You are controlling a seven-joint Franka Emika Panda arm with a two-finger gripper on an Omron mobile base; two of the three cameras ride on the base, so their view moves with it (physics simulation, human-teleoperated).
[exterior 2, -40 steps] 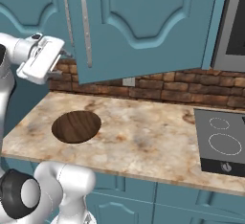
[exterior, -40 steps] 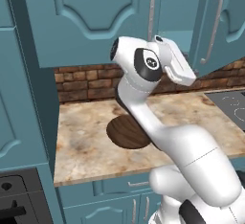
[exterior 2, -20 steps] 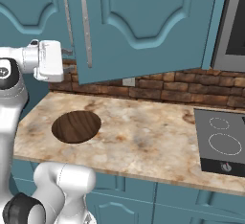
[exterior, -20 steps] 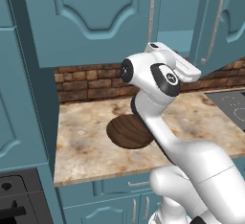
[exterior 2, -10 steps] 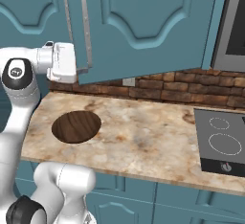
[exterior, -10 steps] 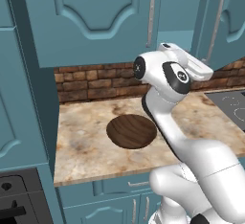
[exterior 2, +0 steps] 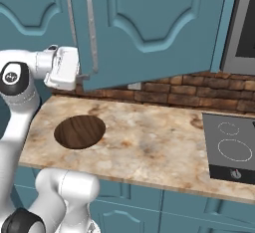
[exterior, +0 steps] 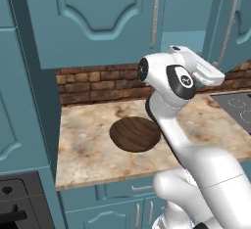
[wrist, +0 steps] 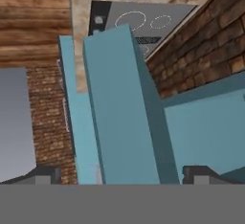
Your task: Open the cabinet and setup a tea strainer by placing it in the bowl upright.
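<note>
1. The cabinet [exterior 2: 149, 23] was teal with a smooth painted look and arched raised panels on the doors. I counted two long silver bar handles [exterior 2: 91, 33] side by side in the right base view, thin straight rods running vertically. One door was swung partly out, with its bottom corner hanging over the counter.

2. The bowl [exterior: 135, 133] was a single wide, shallow round of dark brown wood with visible streaky grain. It sat flat on the counter at about 9 o'clock from the cooktop, well apart from it. In the right base view the bowl [exterior 2: 79, 131] was at roughly 6 o'clock below the gripper.

3. The counter [exterior 2: 149, 142] was a mottled beige stone slab, speckled and glossy-ish. Behind it ran a rough brick backsplash [exterior 2: 169, 90] in reddish brown with darker mortar lines.

4. One flat dark cooktop [exterior 2: 231, 147] sat at the right end, with two thin white ring outlines that I could count.

5. The gripper [wrist: 122, 173] was up by the lower edge of the open door. In the hand view its two dark fingertips [wrist: 45, 173] stood wide apart with the door's teal edge between them, and I couldn't tell if they touched it. Nothing was held.

6. Couldn't spot the tea strainer anywhere in my feeds, so I can't say where it was.
</note>
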